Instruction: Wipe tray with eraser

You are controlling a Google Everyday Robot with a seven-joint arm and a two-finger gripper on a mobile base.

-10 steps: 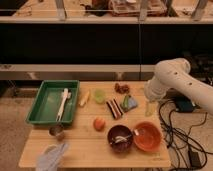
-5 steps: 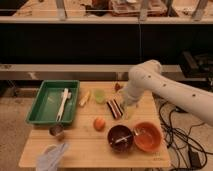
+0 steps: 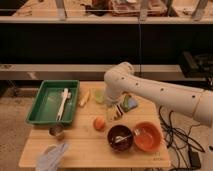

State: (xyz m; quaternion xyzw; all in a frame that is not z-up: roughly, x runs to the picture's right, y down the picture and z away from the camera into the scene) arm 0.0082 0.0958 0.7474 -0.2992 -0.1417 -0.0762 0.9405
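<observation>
Gripper (image 3: 112,103) hangs right over the eraser (image 3: 118,114), fingers spread; tray (image 3: 47,101) lies well left of the eraser.

The tray (image 3: 45,119), a large, shallow, green rectangle with a raised rim, lies flat on the left rear part of the table (image 3: 90,150), its long sides running front to back. The eraser (image 3: 117,114), a small block striped dark, red and pale, sits near the table's middle. The gripper (image 3: 113,106) hangs right above it with its jaws spread.
</observation>
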